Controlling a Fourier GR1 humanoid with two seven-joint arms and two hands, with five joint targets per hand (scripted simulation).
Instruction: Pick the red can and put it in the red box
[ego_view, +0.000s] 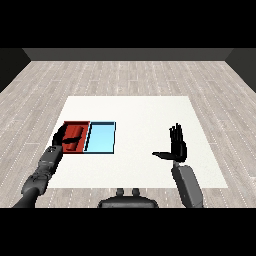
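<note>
The red can (75, 134) lies on its side inside the red tray (75, 123) at the table's left. My left hand (62, 138) is over the tray's near left part, its fingers open at the can's left and only its thumb reaching over the can. My right hand (177, 145) is held upright over the bare table to the right, fingers straight and thumb out to the left, with nothing in it.
A light blue tray (101, 137) lies right beside the red tray, on its right side. The white table (145, 112) stretches behind and to the right of both trays.
</note>
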